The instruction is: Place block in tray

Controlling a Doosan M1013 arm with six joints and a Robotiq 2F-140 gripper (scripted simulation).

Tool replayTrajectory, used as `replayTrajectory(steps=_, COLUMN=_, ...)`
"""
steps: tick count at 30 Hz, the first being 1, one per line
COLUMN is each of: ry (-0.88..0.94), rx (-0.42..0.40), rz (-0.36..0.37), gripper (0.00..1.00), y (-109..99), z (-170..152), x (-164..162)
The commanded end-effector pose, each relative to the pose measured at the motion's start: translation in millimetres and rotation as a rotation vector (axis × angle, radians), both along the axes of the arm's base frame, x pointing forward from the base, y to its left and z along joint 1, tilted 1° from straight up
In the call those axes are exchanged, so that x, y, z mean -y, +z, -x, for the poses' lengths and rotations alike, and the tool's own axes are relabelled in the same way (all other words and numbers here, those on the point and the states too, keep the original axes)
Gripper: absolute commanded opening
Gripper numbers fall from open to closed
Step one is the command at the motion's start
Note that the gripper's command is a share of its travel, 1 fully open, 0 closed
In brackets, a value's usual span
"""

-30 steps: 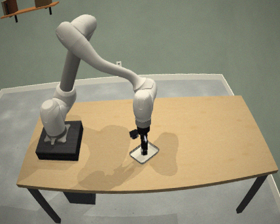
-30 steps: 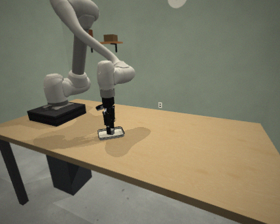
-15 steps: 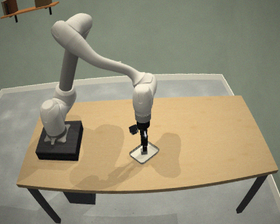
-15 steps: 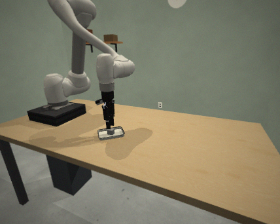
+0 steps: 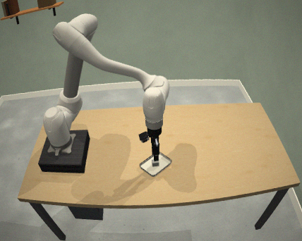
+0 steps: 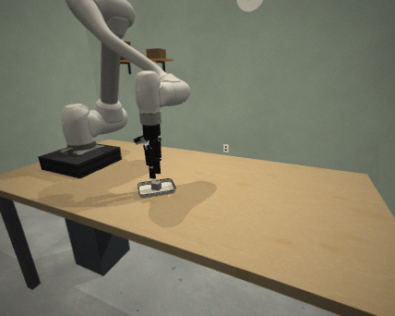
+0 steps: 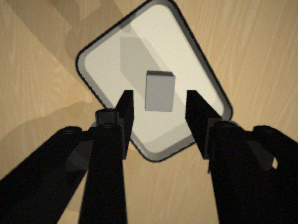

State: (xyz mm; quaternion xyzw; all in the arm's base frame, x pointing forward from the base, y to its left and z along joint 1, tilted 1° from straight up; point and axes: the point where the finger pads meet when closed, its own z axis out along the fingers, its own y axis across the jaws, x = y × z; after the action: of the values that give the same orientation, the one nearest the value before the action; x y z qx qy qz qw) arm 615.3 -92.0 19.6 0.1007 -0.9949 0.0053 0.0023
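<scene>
The small grey block (image 7: 159, 91) rests on the floor of the white tray, near its middle. It also shows in the top view (image 5: 154, 163) and the exterior view (image 6: 157, 185). The tray (image 5: 155, 167) lies on the wooden table, in front of the arm (image 6: 156, 188). My gripper (image 7: 159, 104) hangs straight down above the block, raised a little clear of it. Its two black fingers stand apart on either side of the block with a gap to each face. It is open and holds nothing. It also shows in the top view (image 5: 155, 155) and the exterior view (image 6: 152, 173).
The arm's black base (image 5: 64, 151) stands at the table's left end. A wall shelf with brown boxes (image 5: 29, 7) hangs far behind. The table (image 5: 216, 148) stretches wide to the right of the tray.
</scene>
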Motion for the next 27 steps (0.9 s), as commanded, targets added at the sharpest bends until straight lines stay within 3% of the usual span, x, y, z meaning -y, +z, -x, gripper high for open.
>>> replayTrajectory(steps=1, ry=0.000, rx=0.002, rz=0.000, gripper=0.38, y=0.9, z=-0.6, x=0.0)
replayTrajectory(steps=4, ry=0.000, rx=0.001, rz=0.000, gripper=0.38, y=0.9, z=10.7, x=-1.7)
replayTrajectory(steps=6, ry=0.000, rx=0.001, rz=0.000, gripper=0.38, y=0.3, z=63.9, x=-9.9)
replayTrajectory(steps=8, ry=0.000, rx=0.001, rz=0.000, gripper=0.38, y=0.3, z=63.9, x=-9.9)
replayTrajectory(steps=9, ry=0.000, rx=0.001, rz=0.000, gripper=0.38, y=0.1, z=102.9, x=-15.8)
replayTrajectory(steps=18, ry=0.000, rx=0.001, rz=0.000, gripper=0.38, y=-0.7, z=235.5, x=-35.9)
replayTrajectory(steps=27, ry=0.000, rx=0.001, rz=0.000, gripper=0.38, y=-0.7, z=235.5, x=-35.9)
